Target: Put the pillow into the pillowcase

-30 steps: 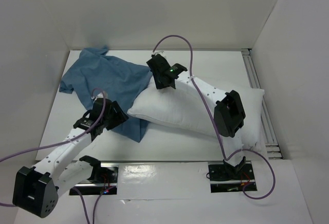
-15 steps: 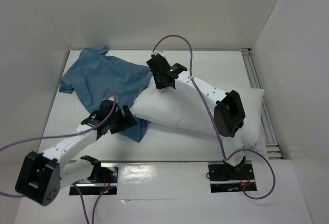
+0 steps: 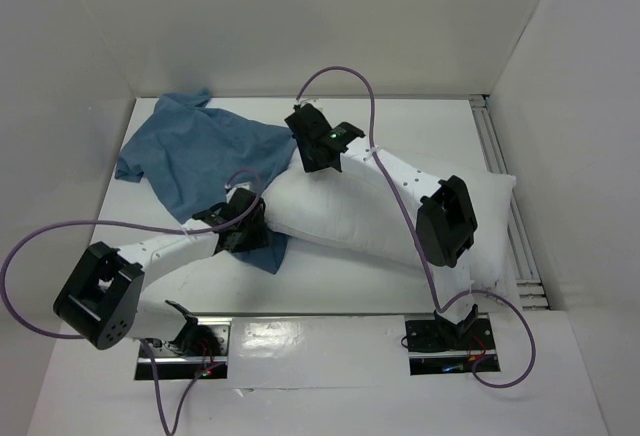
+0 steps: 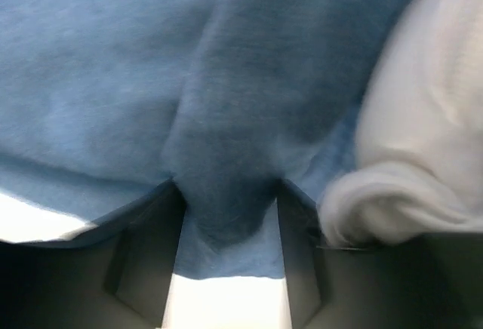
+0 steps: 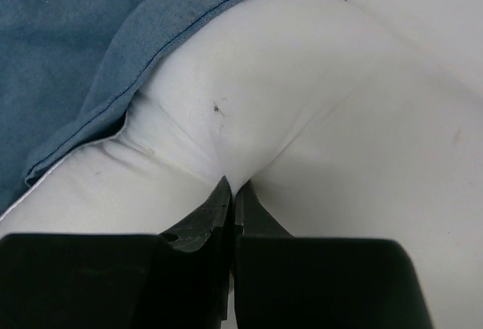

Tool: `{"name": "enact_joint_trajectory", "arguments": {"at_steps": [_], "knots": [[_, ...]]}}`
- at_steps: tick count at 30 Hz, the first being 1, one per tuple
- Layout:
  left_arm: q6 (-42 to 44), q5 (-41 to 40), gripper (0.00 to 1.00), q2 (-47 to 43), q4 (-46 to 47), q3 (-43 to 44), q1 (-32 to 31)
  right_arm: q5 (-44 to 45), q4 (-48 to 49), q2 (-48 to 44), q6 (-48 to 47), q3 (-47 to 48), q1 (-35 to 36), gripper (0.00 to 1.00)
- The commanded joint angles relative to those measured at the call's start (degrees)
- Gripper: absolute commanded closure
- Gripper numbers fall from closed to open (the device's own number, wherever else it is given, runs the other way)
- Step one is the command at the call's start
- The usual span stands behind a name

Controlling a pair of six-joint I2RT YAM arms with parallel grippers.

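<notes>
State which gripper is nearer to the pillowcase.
Left. The left gripper straddles a fold of the pillowcase at its near edge; the right gripper is shut on the pillow, just beside the pillowcase's edge.

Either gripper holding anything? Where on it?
Right gripper pinches pillow fabric at the end by the pillowcase. Left gripper straddles a pillowcase fold; grip unclear.

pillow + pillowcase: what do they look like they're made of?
pillowcase: soft cotton-type cloth, woven or knit, matte medium blue. It lies limp and wrinkled, with a stitched hem showing along its edge in the right wrist view.
pillow: smooth matte white fabric shell, probably over soft fill. It bulges plump and puckers into creases.
The exact fibres can't be told.
</notes>
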Motion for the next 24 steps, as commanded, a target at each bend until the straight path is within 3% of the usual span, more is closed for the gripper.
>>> {"name": "enact_joint_trajectory", "arguments": {"at_steps": [1, 5, 9, 15, 24], "knots": [[-2.12, -6.72, 0.52, 1.07, -4.34, 2.08, -0.26, 1.13, -3.29, 0.88, -0.64, 1.33, -0.11, 1.0], [-2.64, -8.13, 0.82, -4.63, -7.59, 3.39, -0.26, 1.74, -3.81, 0.88, -0.64, 1.86, -0.11, 1.0], [-2.12, -7.52, 1.0, -11.13, -12.95, 6.12, -0.26, 1.74, -3.81, 0.88, -1.17, 1.25, -0.11, 1.0], [-0.89, -1.72, 1.0, -21.4, -15.86, 8.4, 2.81, 1.22, -3.2, 0.88, -1.17, -0.51, -0.11, 1.0], [-0.89, 4.59, 1.0, -26.52, -17.8, 11.75, 8.43, 3.5, -3.2, 1.4, -1.17, -1.04, 0.41, 1.0]]}}
